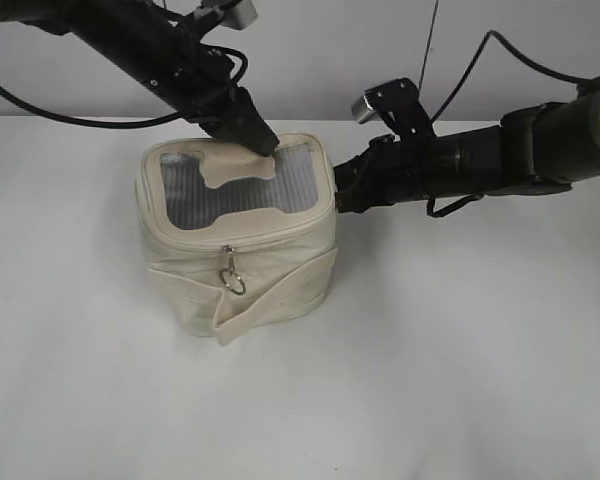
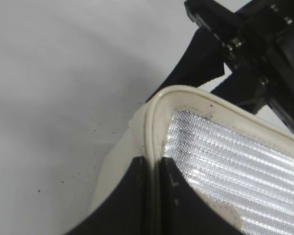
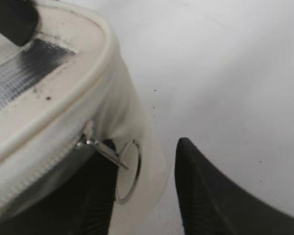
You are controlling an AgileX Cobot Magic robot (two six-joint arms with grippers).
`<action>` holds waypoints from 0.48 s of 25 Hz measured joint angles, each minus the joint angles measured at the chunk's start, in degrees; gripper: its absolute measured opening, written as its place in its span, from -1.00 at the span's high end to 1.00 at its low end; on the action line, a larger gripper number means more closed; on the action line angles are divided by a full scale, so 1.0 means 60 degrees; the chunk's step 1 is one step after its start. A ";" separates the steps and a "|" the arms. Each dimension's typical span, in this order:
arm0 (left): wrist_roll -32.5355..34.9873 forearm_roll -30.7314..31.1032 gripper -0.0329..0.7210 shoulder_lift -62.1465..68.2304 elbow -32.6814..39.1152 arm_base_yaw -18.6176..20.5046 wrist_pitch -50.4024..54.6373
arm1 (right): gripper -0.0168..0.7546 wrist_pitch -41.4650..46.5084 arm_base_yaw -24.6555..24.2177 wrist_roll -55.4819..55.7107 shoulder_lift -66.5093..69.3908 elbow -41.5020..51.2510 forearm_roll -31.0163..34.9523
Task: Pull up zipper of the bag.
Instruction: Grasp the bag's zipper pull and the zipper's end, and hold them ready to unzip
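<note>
The bag [image 1: 237,235] is seen standing upright on the white tabletop [image 1: 460,360], slightly left of the middle in the exterior view, with its grey mesh top panel [image 1: 280,180] facing up. The zipper [image 1: 270,232] is run along the top rim, and one silver ring pull [image 1: 234,281] is seen hanging down the front face above the wide cream strap [image 1: 270,285]. The left gripper [image 1: 263,143] is lowered onto the far edge of the top; in the left wrist view its fingers [image 2: 132,205] are set nearly together with the piped rim [image 2: 154,127] pinched between them. The right gripper [image 1: 342,185] is brought against the bag's right side. In the right wrist view a second ring pull [image 3: 128,171] is shown lying against the bag's side between the parted fingers [image 3: 210,196], which are partly open; whether either finger touches the ring cannot be told.
</note>
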 joint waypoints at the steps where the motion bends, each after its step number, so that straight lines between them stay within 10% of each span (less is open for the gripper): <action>1: 0.0000 0.0010 0.78 0.0000 0.0000 0.0000 0.0000 | 0.55 -0.0065 0.0048 0.0000 0.0018 -0.0044 -0.0011; 4: 0.0000 0.0041 0.78 0.0000 0.0000 0.0007 0.0000 | 0.91 -0.0172 0.0096 0.0255 0.0018 -0.0085 -0.0055; 12: -0.0190 0.0033 0.78 0.0000 0.0000 -0.0019 -0.0115 | 0.93 -0.0196 -0.0066 0.1121 -0.1139 0.1759 0.0118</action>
